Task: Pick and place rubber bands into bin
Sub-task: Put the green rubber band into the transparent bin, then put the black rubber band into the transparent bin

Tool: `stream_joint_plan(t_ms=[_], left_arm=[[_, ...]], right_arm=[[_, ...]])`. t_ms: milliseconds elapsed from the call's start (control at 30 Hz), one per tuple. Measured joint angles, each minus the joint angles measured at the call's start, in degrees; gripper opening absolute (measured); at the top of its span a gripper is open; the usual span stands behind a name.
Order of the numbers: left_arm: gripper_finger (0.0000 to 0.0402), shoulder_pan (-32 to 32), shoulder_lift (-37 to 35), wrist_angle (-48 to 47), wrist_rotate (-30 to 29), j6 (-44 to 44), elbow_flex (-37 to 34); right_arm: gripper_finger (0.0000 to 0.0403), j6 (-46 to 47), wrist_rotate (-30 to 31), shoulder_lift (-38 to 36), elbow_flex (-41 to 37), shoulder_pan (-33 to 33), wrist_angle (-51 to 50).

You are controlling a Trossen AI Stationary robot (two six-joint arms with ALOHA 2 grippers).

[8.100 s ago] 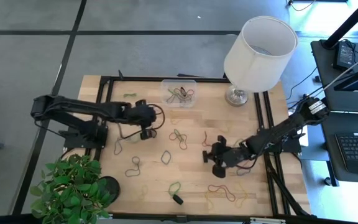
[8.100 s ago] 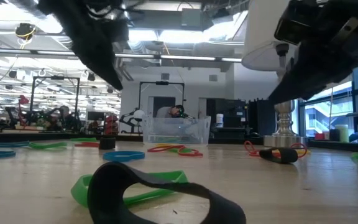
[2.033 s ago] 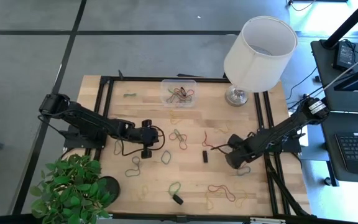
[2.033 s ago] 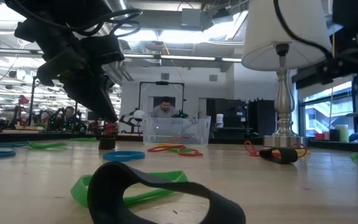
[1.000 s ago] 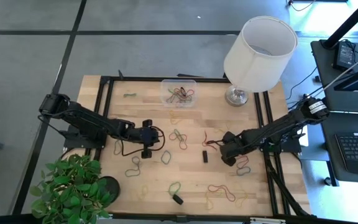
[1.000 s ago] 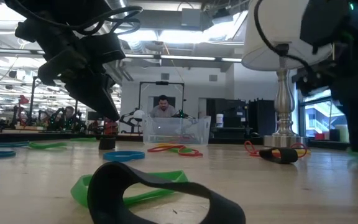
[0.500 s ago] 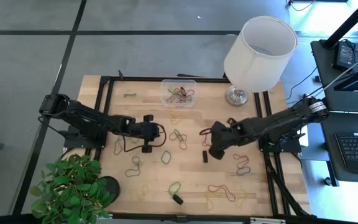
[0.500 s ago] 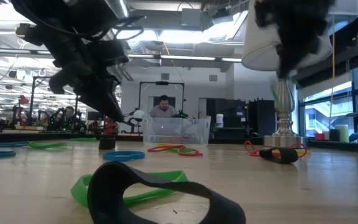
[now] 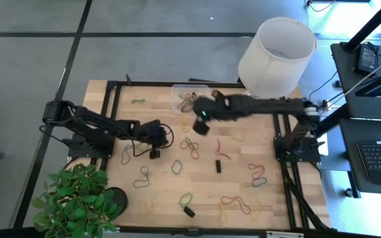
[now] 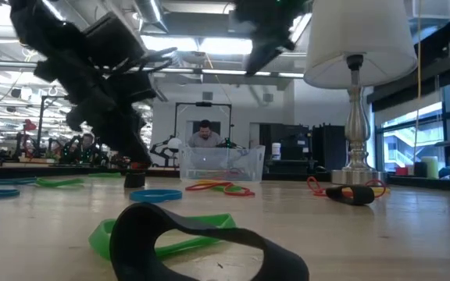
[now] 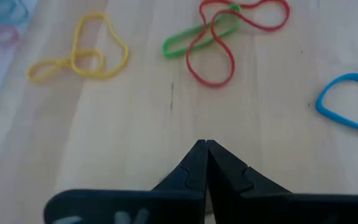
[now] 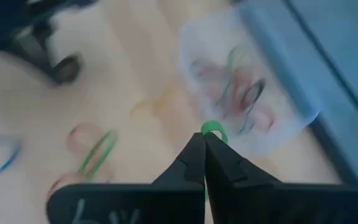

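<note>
We see a grey floor with dark seams around the wooden table. A white lampshade stands at the far right corner, and a green plant at the near left. At the right we see a dark desk with a keyboard. Far behind, a person sits under bright ceiling lights, with windows at the right.

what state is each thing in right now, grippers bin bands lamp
right gripper: shut on a green band, held above the table near the bin
left gripper: shut, empty, low over the table
bin: upright, open on top, several bands inside
loose bands: scattered flat on the table
lamp: upright at the table's far edge
</note>
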Motion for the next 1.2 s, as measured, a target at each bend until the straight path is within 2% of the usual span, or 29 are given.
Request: stream_joint_plan(t_ms=[267, 433, 633, 967, 1200], left_arm=[[0.0002, -1.55, -0.02, 3.47, 0.32, -3.70, -3.37], [0.0002, -2.39, -0.02, 3.67, 0.26, -3.88, -3.37], [0.0001, -3.22, -0.02, 4.07, 0.22, -3.85, -3.37], [0.0001, -3.40, -0.02, 4.74, 0.11, -3.84, -3.37], [0.0001, -3.40, -0.02, 4.77, 0.04, -3.79, -3.37]], right_arm=[[0.0000, -9.07, -2.26, 12.19, 10.75, -11.48, 8.03], [0.0008, -9.30, -3.89, 17.84, 11.44, -15.81, 11.35], [0.0034, -7.78, -7.63, 22.55, 11.44, -17.63, 11.38], [0.0095, -6.35, -9.61, 23.23, 11.44, -17.83, 10.41], [0.0111, -6.25, -9.67, 20.04, 11.44, -17.20, 0.05]])
